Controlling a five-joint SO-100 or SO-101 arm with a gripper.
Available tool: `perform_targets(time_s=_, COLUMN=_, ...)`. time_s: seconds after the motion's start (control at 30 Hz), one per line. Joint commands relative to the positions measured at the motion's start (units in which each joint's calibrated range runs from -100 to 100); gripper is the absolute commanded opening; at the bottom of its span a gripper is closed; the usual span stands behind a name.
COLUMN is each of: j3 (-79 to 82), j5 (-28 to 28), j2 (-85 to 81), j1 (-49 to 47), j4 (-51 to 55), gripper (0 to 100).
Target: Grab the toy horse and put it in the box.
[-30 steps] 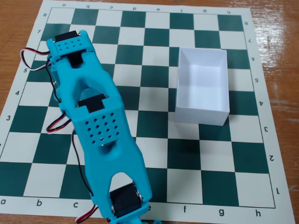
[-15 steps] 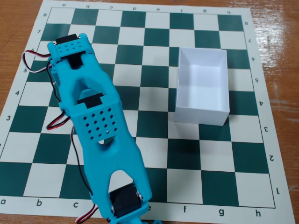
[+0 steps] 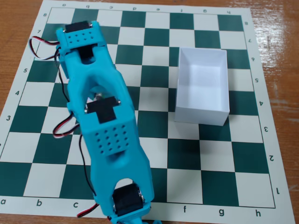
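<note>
The white open-topped box point(image 3: 201, 115) stands right of the chessboard's middle, and its inside shows empty. My turquoise arm point(image 3: 105, 135) stretches from the bottom edge up the left half of the board. Its wrist block point(image 3: 81, 37) is near the top left squares, well left of the box. The gripper's fingers are hidden under that block, so their state does not show. The toy horse is not visible anywhere in the fixed view.
A green-and-white chessboard mat point(image 3: 187, 154) covers most of a wooden table point(image 3: 280, 28). Red, black and white cables point(image 3: 44, 49) loop out to the left of the arm.
The arm's far end has swung up and to the right by about half a square, most of it in the last half second. The box has not moved.
</note>
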Motion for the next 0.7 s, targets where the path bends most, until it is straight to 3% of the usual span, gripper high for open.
perform_targets(time_s=0.0, j3=2.8, j5=1.8, j2=-11.7, j1=3.7, j4=0.3, gripper=0)
perform_targets(time_s=0.33, j3=24.5, j5=9.9, j2=-32.6, j1=18.6, j4=-16.5, gripper=0)
perform_targets(time_s=0.67, j3=36.7, j5=15.5, j2=-32.4, j1=31.0, j4=-42.2, gripper=0)
